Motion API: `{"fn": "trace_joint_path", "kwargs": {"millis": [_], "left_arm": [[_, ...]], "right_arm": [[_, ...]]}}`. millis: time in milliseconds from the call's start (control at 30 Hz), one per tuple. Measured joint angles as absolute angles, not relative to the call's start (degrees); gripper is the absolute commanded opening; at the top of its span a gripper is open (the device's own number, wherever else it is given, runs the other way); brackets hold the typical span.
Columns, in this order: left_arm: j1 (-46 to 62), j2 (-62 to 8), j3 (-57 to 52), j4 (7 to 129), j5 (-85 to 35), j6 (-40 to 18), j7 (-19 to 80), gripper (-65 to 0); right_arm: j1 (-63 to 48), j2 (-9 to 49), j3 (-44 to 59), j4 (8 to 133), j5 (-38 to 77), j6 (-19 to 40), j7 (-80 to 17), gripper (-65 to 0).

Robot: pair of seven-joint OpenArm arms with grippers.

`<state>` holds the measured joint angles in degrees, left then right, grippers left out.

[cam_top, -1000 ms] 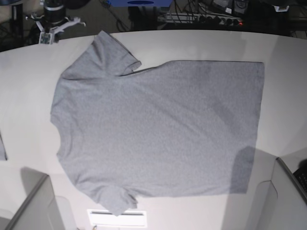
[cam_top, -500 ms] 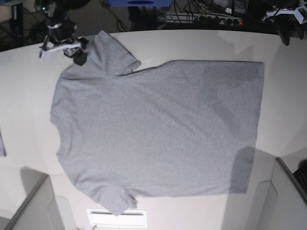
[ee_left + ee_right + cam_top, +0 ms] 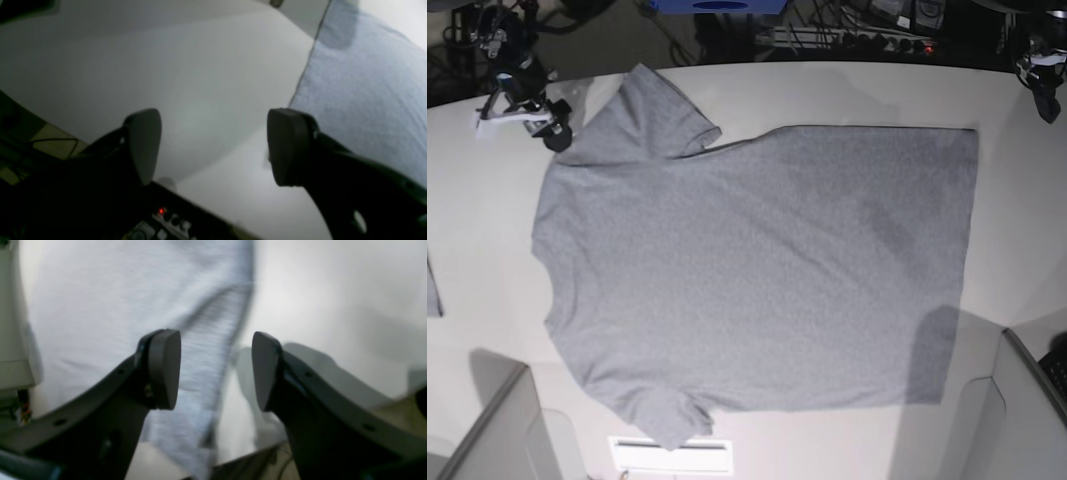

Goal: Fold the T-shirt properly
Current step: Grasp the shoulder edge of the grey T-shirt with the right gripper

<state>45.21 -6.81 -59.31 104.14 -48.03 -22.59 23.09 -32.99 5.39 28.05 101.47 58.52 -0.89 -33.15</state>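
Observation:
The T-shirt (image 3: 757,270) lies spread flat on the white table (image 3: 487,220), plain grey side up, with the sleeves at the left and the hem at the right. No lettering shows. My right gripper (image 3: 555,125) is open and empty beside the far sleeve's shoulder at the back left. In the right wrist view its open gripper (image 3: 215,370) hovers over the sleeve edge (image 3: 213,326). My left gripper (image 3: 1044,95) is at the back right, apart from the hem corner. In the left wrist view it (image 3: 213,146) is open over bare table, with the T-shirt (image 3: 367,83) to its right.
Grey panels stand at the front left (image 3: 497,430) and front right (image 3: 1022,400) corners. A white label (image 3: 672,455) lies at the front edge by the near sleeve. Cables and a power strip (image 3: 847,40) lie behind the table.
My right gripper has come down a little and then moved left, off the far sleeve to its shoulder. My left gripper has come into view at the back right and moved right and lower.

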Motion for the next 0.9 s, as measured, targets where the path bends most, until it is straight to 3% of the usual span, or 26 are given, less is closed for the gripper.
{"fn": "trace_joint_path", "kwargs": {"millis": [233,900], "left_arm": [[42.54,-6.68,-62.57,104.03,-47.64,-23.62,27.73,-17.1],[42.59,-5.74,-60.49,103.57,-47.72,-23.55,27.31,-17.1]], "right_arm": [[-27.51,9.17,26.72,91.20,59.92,0.32,-31.70,-32.3],[-30.39,9.61,17.50,91.48,63.09,3.66,-30.17,-33.2]]}}
